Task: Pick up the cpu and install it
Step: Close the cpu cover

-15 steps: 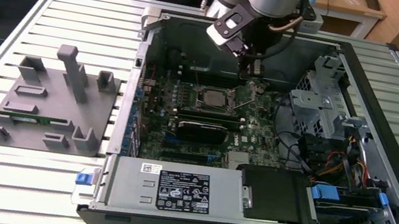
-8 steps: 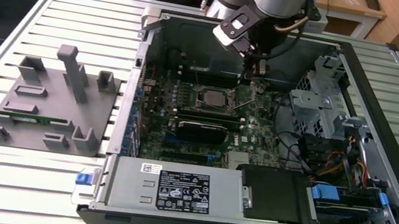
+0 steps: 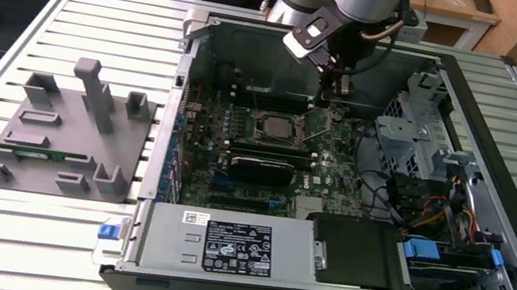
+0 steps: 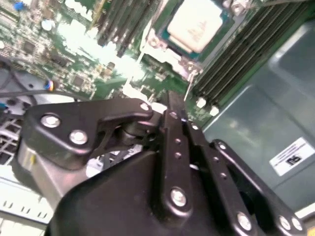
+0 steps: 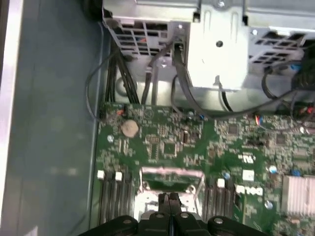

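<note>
The cpu (image 4: 194,24), a small square chip with a silvery-white top, lies flat in the motherboard socket (image 3: 277,126) inside the open computer case. My gripper (image 3: 335,95) hangs just beyond the socket's far right corner in the exterior view, low over the board. In both wrist views the two black fingers are pressed together, with nothing seen between them: gripper (image 4: 174,110), gripper (image 5: 168,196). A thin metal socket lever (image 4: 190,88) sticks up close to the fingertips. The socket frame (image 5: 172,179) lies directly ahead of the fingers.
Memory slots (image 4: 236,54) flank the socket. A metal drive cage (image 3: 418,132) and cable bundles (image 3: 398,192) fill the case's right side in the exterior view. On the slatted table's left side stands a grey fixture plate (image 3: 60,135) holding a green memory stick (image 3: 42,153).
</note>
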Robot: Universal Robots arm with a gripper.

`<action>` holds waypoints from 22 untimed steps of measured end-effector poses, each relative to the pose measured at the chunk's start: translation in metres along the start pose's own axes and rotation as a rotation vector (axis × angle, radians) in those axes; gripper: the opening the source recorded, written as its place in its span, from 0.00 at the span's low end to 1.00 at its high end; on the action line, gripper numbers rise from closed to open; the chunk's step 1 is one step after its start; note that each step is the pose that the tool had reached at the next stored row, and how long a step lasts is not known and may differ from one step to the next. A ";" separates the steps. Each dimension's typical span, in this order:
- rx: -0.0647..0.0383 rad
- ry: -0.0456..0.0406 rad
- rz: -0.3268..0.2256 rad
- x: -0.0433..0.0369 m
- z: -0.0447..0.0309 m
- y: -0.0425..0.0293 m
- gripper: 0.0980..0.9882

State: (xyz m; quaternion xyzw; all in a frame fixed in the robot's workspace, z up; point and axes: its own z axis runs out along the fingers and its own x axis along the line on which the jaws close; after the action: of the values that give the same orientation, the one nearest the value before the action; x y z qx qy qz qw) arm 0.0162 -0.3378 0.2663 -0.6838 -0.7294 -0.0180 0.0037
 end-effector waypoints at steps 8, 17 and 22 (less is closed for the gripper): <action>0.000 -0.0001 0.000 -0.0010 0.0023 0.0149 0.01; 0.000 -0.0002 0.001 -0.0020 0.0079 0.0271 0.01; 0.000 -0.0003 0.001 -0.0026 0.0118 0.0329 0.01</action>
State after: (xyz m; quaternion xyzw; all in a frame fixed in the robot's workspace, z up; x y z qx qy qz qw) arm 0.0494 -0.3379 0.2552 -0.6841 -0.7292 -0.0177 0.0037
